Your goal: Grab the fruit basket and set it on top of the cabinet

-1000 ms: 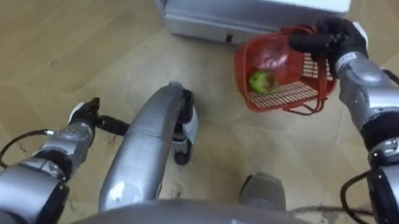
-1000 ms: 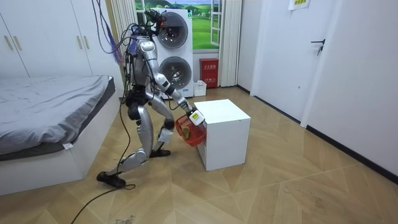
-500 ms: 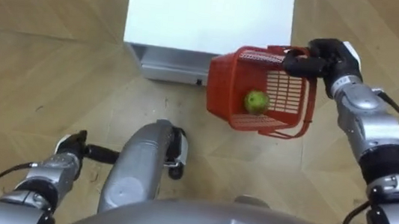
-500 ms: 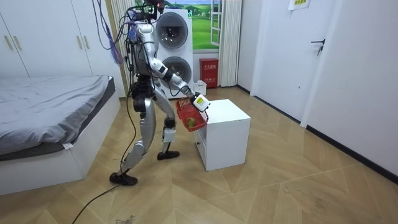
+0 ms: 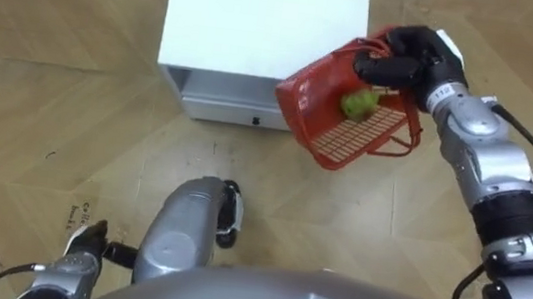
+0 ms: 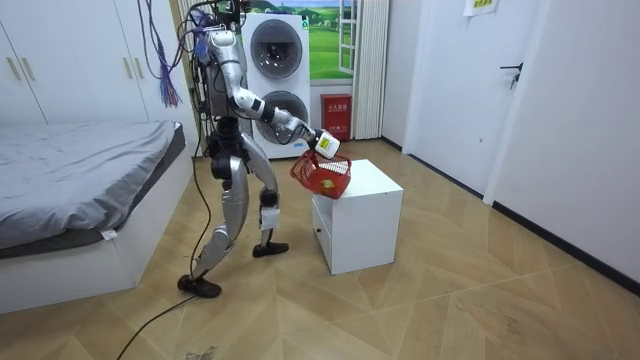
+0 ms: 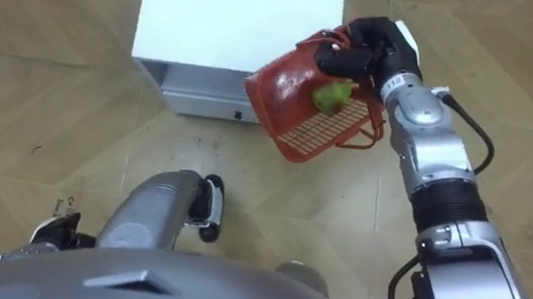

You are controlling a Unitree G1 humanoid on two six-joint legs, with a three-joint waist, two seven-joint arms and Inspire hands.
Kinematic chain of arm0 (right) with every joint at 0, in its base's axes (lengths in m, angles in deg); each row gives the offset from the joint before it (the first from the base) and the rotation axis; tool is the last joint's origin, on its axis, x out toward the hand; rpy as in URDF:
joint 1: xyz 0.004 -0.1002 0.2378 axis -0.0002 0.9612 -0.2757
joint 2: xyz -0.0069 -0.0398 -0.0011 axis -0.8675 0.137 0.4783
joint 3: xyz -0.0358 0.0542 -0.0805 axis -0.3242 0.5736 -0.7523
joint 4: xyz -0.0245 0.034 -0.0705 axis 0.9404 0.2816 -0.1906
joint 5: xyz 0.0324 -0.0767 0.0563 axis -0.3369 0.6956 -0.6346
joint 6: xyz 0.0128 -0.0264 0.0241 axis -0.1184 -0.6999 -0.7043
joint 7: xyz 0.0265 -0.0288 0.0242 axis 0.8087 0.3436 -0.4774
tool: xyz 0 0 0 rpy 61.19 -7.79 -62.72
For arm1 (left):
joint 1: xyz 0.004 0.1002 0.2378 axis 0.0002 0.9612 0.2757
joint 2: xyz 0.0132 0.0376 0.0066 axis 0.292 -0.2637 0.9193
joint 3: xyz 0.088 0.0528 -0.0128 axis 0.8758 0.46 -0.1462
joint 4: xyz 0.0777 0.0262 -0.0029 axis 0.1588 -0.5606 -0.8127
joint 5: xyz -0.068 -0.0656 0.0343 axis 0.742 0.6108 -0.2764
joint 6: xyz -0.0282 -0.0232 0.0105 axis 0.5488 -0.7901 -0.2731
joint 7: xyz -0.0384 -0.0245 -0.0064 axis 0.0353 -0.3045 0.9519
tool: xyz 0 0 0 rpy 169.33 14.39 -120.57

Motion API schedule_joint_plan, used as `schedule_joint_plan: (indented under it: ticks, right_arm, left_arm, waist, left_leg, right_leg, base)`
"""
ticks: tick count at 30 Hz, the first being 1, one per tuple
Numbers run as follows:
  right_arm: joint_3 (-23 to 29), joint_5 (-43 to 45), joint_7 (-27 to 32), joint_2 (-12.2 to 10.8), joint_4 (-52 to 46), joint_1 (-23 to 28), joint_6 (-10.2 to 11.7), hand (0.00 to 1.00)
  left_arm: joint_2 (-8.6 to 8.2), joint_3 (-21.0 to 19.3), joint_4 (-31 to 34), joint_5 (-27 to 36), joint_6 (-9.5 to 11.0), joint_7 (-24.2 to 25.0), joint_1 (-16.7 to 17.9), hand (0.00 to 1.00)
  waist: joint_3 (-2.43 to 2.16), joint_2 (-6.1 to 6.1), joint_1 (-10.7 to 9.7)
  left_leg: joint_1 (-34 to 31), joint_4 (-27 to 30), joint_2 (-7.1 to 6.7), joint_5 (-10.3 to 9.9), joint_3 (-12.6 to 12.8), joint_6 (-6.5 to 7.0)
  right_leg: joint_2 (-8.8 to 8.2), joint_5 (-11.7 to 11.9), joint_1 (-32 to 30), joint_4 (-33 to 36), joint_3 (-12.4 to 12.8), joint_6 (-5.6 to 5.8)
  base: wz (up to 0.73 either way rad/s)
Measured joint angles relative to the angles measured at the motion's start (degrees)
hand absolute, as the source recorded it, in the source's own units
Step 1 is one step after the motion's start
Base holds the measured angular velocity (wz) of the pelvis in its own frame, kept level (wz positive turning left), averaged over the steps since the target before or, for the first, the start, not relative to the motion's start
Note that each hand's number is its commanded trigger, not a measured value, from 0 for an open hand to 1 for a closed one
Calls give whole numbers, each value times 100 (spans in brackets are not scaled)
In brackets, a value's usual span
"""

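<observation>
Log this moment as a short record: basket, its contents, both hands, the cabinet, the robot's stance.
basket: red fruit basket, tilted, in the air by the front corner of the white cabinet
contents: one green fruit
right hand: fingers curled round the basket's upper edge
left hand: low at the robot's side, idle
stance: upright, at the cabinet

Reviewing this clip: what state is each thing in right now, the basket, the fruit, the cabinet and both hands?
fruit basket: in the air, tilted, by the cabinet's top edge.
green fruit: inside the basket.
right hand: curled round the basket's edge.
left hand: hangs low by the leg, away from the basket.
white cabinet: upright on the floor, drawer looks shut.
</observation>
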Motion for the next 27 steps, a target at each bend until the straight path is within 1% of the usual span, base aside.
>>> schedule_joint_plan:
  ticks: [1,2,3,4,5,6,7,8,9,10,11,12,13,15,16,17,18,19,20,21,22,23,24,27]
  right_arm:
    - [0,12,0,-4,-9,-1,0,100]
    - [0,67,0,-18,-25,-1,1,100]
    - [0,82,-2,-29,-45,-1,0,100]
    - [1,83,-6,-37,-57,-1,0,100]
    - [5,89,-3,-48,-52,11,1,100]
    - [4,86,-3,-66,-43,50,2,100]
    - [4,69,-4,-80,-41,79,1,100]
    - [3,49,-7,-131,-42,118,1,100]
    - [3,48,-6,-179,-48,141,1,100]
    - [4,49,-3,-201,-47,147,1,100]
    - [4,73,-2,-240,-48,166,1,100]
    - [5,120,-5,-283,-55,177,1,100]
    - [4,116,-10,-302,-62,178,2,100]
    - [-4,74,-30,-343,-57,203,4,100]
    - [-4,41,-55,-341,-52,215,4,100]
    - [-2,-1,-70,-337,-51,223,2,100]
    - [-1,-10,-65,-324,-52,238,1,100]
    - [-1,-20,-59,-317,-51,238,0,100]
    - [-4,-30,-61,-315,-52,238,0,100]
    - [-6,-29,-62,-308,-71,238,-1,100]
    - [-6,-31,-63,-298,-94,238,-2,100]
    - [-7,-28,-64,-270,-152,236,-2,100]
    - [-9,-27,-65,-234,-176,256,-4,100]
    - [-9,-30,-136,-238,-183,247,-2,100]
  left_arm:
    - [-2,-14,1,-10,-21,0,8,0]
    - [-5,-50,4,-23,-45,-1,-3,0]
    - [-8,-55,4,-112,-85,-4,-3,0]
    - [-8,-61,4,-163,-100,-6,4,0]
    - [-18,-87,12,-312,-134,-12,9,0]
    - [-23,-109,19,-461,-149,-21,10,0]
    - [-26,-110,25,-473,-156,-30,7,0]
    - [-35,-119,41,-471,-179,-42,8,0]
    - [-39,-130,70,-473,-185,-53,12,0]
    - [-38,-140,87,-472,-185,-57,0,0]
    - [-37,-167,122,-477,-186,-81,-3,0]
    - [-31,-166,188,-509,-188,-89,5,0]
    - [-24,-163,212,-512,-186,-90,4,0]
    - [-18,-104,227,-497,-183,-97,-21,0]
    - [-21,-96,238,-496,-180,-102,-20,0]
    - [-21,-69,257,-499,-174,-127,-13,0]
    - [-21,-58,268,-498,-169,-135,-22,0]
    - [-23,-46,267,-495,-164,-135,-27,0]
    - [-32,-43,266,-478,-159,-139,-25,0]
    - [-37,-43,273,-456,-159,-158,-27,0]
    - [-40,-43,279,-455,-159,-178,-27,0]
    - [-44,-43,281,-455,-159,-236,-25,0]
    - [-78,-43,273,-458,-170,-271,-3,0]
    - [-68,-88,263,-465,-184,-341,107,0]
  waist:
    - [3,27,18]
    - [4,81,17]
    - [1,141,20]
    - [-1,153,18]
    - [-8,170,10]
    - [-10,163,14]
    - [-11,161,1]
    - [-18,155,-7]
    - [-21,161,-62]
    - [-20,161,-84]
    - [-22,160,-114]
    - [-26,161,-114]
    - [-27,166,-109]
    - [-23,195,-85]
    - [-24,198,-78]
    - [-23,234,-55]
    - [-27,238,-92]
    - [-27,238,-80]
    - [-31,234,-48]
    - [-47,213,-29]
    - [-51,197,-24]
    - [-61,159,-4]
    - [-95,212,8]
    - [-97,221,29]
  left_leg:
    - [7,14,-5,-32,-16,13]
    - [42,20,-15,-104,-38,41]
    - [92,34,-41,-161,-59,77]
    - [125,26,-77,-181,-63,97]
    - [204,1,-148,-222,-59,146]
    - [317,-71,-233,-248,-42,186]
    - [372,-103,-279,-265,-45,205]
    - [479,-165,-354,-317,-45,239]
    - [556,-191,-425,-363,-71,281]
    - [598,-196,-458,-384,-105,302]
    - [705,-221,-485,-429,-136,343]
    - [827,-272,-482,-452,-153,367]
    - [886,-321,-479,-457,-169,373]
    - [1207,-590,-440,-452,-195,371]
    - [1298,-667,-430,-446,-200,362]
    - [1439,-762,-379,-447,-242,356]
    - [1575,-904,-351,-424,-304,324]
    - [1644,-970,-330,-416,-308,310]
    - [1756,-1089,-274,-401,-307,283]
    - [1824,-1200,-243,-379,-323,246]
    - [1853,-1243,-239,-368,-327,229]
    - [1909,-1327,-247,-358,-329,198]
    - [1998,-1447,-203,-332,-406,137]
    - [2338,-1780,-118,-249,-499,22]
  right_leg:
    - [0,49,-3,59,3,-12]
    - [-17,157,-34,221,7,-10]
    - [-46,268,-54,367,7,-32]
    - [-85,316,-59,442,6,-28]
    - [-150,409,-62,579,38,-44]
    - [-211,540,-74,728,158,-45]
    - [-246,633,-94,825,218,-48]
    - [-307,848,-198,1115,331,-61]
    - [-388,1175,-347,1513,375,-130]
    - [-416,1354,-421,1700,395,-145]
    - [-480,1831,-608,2093,467,-211]
    - [-507,2225,-809,2415,549,-175]
    - [-515,2237,-912,2539,577,-164]
    - [-458,1803,-1367,2943,580,-129]
    - [-437,1670,-1445,2907,569,-115]
    - [-336,1414,-1535,2632,557,-89]
    - [-221,1183,-1590,2107,543,-46]
    - [-162,1106,-1571,1768,536,-36]
    - [-35,1038,-1554,1028,479,-48]
    - [110,1025,-1525,254,474,-50]
    - [173,1053,-1485,-142,475,-73]
    - [301,1297,-1394,-844,484,-143]
    - [427,1425,-1210,-1107,471,-144]
    - [612,1590,-714,-1738,335,-206]
  base:
    - [13]
    - [9]
    - [8]
    - [11]
    - [12]
    - [12]
    - [8]
    - [15]
    - [17]
    - [23]
    - [10]
    - [4]
    - [-3]
    - [-6]
    - [-9]
    - [4]
    - [6]
    - [0]
    - [-10]
    - [-8]
    - [0]
    - [8]
    - [6]
    - [10]
